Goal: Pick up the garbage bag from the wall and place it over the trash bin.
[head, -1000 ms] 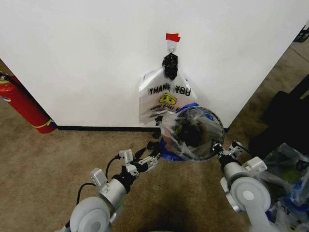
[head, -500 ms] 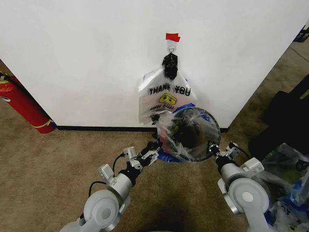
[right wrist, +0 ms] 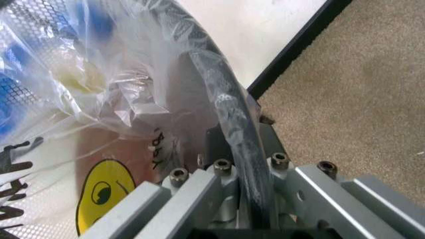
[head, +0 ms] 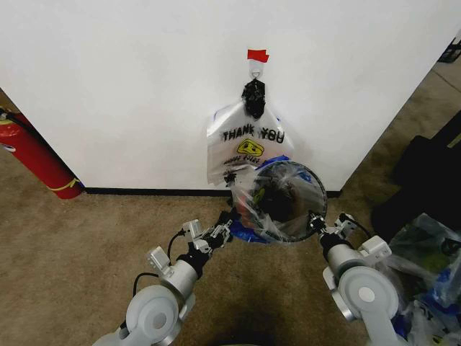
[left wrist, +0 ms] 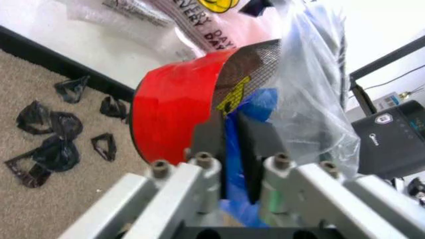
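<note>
Right gripper (right wrist: 247, 199) is clamped on the trash bin (head: 288, 200) rim, left gripper (left wrist: 229, 167) pinching the garbage bag (left wrist: 312, 94). I'd tug the film evenly outward over the rim, gently, since it's thin.

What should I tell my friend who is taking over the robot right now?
Left gripper: shut on the garbage bag at the bin's side near the red base.
Right gripper: shut on the trash bin rim, plastic pinched with it.
Bin is held tilted, its mouth facing the camera, in front of the wall, below the hanging "THANK YOU" bag.
Done: bag is over the mouth.
Left: check its fit around the rim, let go.
</note>
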Motion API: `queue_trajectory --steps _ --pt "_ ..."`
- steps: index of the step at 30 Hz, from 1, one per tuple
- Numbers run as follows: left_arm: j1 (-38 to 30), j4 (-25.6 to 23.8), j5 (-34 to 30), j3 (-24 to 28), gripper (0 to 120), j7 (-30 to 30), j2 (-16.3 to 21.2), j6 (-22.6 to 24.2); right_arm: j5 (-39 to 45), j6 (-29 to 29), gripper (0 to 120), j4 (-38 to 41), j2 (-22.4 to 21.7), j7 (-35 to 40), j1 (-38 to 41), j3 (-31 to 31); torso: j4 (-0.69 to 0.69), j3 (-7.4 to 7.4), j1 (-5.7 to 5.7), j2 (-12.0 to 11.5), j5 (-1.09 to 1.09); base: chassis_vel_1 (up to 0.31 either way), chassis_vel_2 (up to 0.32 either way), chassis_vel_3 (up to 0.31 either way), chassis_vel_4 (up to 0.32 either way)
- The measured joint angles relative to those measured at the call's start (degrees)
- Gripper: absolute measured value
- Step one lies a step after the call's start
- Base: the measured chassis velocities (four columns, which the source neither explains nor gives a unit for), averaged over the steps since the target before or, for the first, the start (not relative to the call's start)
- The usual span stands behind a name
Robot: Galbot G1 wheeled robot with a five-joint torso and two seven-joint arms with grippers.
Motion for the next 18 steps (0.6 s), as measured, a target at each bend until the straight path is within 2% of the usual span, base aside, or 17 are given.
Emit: queue_trajectory --steps 2,11,18 --pt "0.01 0.14 0.0 0.02 0 -0.06 0.02 0.0 0.01 0.01 0 0.04 -0.06 0.02 0.0 0.02 0.0 0.0 0.0 0.0 0.0 0.0 0.0 0.0 0.0" --pt "0.18 0.49 0.34 0.53 0 -0.5 0.07 1.39 -0.12 0.09 0 0.26 0.01 0.11 -0.06 -0.21 0.0 0.0 0.0 0.0 0.0 0.0 0.0 0.0 0.0" --pt "0.02 3.33 5.19 4.95 0 0.63 0.61 3.84 -0.09 0.03 0 0.5 0.31 0.17 -0.03 -0.88 0.0 0.0 0.0 0.0 0.0 0.0 0.0 0.0 0.0"
